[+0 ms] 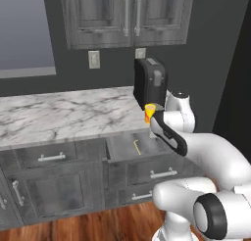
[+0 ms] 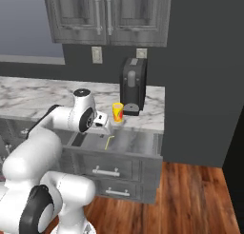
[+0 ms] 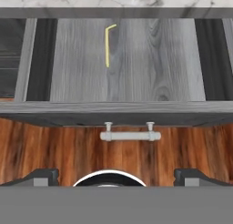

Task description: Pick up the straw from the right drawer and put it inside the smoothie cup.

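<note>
The drawer [image 3: 123, 59] stands pulled out, grey wood-grain, its silver bar handle just ahead of the open pincer [image 3: 116, 175]. The straw [image 3: 108, 43], thin and yellow-green with a bent end, lies flat on the drawer floor, farther ahead and slightly left. The cup [image 2: 117, 112], yellow-orange with red marks, seems upright on the table beyond.

Kitchen: marble counter [image 1: 63, 115], cabinets [image 1: 127, 17].

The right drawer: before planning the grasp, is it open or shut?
Open: the right drawer is pulled out, its wood-grain floor exposed with the straw lying inside.
</note>
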